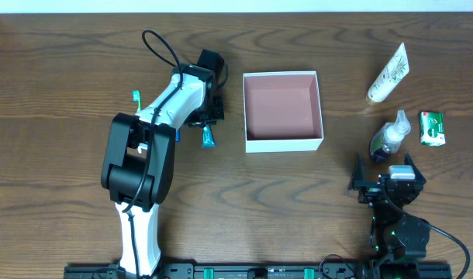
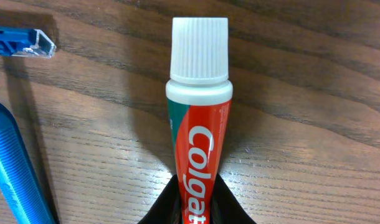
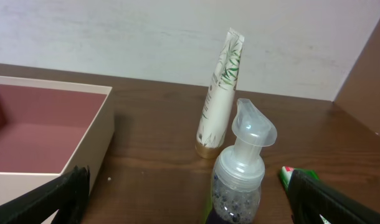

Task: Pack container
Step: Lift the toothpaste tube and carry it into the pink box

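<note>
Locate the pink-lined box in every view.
Overhead: box at centre, in the upper half.
Left wrist: not in it; the toothpaste tube fills the middle.
Right wrist: box at the left edge, partly cut off.
Landmark: leaf-print tube, right of the box in overhead and right wrist.

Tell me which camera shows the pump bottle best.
Right wrist: the pump bottle sits close in the foreground, nozzle and neck plain. Overhead shows it small, from above. Left wrist does not show it.
</note>
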Robot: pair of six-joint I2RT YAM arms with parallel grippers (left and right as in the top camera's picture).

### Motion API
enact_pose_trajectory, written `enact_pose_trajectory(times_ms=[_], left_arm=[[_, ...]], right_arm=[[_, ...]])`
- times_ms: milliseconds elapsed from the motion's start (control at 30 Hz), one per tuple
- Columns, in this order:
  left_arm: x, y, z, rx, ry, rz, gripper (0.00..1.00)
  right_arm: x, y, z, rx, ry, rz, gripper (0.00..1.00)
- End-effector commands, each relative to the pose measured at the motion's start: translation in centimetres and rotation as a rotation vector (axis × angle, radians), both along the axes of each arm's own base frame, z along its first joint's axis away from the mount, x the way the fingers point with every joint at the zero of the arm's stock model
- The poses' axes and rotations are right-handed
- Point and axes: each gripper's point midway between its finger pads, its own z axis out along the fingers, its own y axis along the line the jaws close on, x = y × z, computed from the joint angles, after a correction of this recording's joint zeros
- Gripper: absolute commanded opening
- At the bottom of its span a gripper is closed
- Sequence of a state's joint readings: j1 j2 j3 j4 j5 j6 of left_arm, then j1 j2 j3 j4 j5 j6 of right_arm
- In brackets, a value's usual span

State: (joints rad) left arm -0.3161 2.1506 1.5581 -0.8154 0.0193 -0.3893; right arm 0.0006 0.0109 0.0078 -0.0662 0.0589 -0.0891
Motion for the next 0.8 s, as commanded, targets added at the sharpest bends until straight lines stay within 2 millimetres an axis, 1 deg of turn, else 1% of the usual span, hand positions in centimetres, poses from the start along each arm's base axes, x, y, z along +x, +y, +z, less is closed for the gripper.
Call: enact_pose_trajectory(times_ms=[0,67,133,233,367,467,533,567,633,667,700,767], left_arm=[[0.6,0.1,2.3,-0.005,-0.052,0.001,0.12],[1.1,0.0,3.4,-0.015,-0.082,0.001,0.12],[1.7,-0.3,5.0,-0.029,-0.125,0.002,0.12],[3.0,-0.7,8.6,-0.058,-0.216,0.003,0.12],[4.8,-1.5,15.1,-0.143,-0.393,0.039,0.12],[5.8,-3.8,20.7,-0.288,-0.541,0.002,0.12],[6.0,-5.2,23.6,-0.348,-0.626,-0.031,0.12],[6.0,-5.9,24.7,-0.365,-0.660,-0.047,0.12],[5.7,-7.8,26.0,-0.395,-0.700,-0.085,0.12],[5.5,-8.5,26.2,-0.404,-0.708,-0.100,0.13],[5.2,-9.7,26.3,-0.415,-0.713,-0.123,0.12],[4.8,-11.0,26.2,-0.405,-0.718,-0.144,0.12]], right_arm=[[0.0,0.2,-0.1,-0.013,0.001,0.012,0.99],[0.0,0.2,-0.1,-0.013,0.001,0.011,0.99],[0.0,0.2,-0.1,-0.013,0.001,0.012,0.99],[0.0,0.2,-0.1,-0.013,0.001,0.012,0.99],[0.0,0.2,-0.1,-0.013,0.001,0.011,0.99],[0.0,0.2,-0.1,-0.013,0.001,0.012,0.99],[0.0,0.2,-0.1,-0.013,0.001,0.012,0.99],[0.0,0.2,-0.1,-0.013,0.001,0.011,0.99],[0.0,0.2,-0.1,-0.013,0.001,0.011,0.99],[0.0,0.2,-0.1,-0.013,0.001,0.011,0.99],[0.0,0.2,-0.1,-0.013,0.001,0.012,0.99],[0.0,0.2,-0.1,-0.013,0.001,0.011,0.99]])
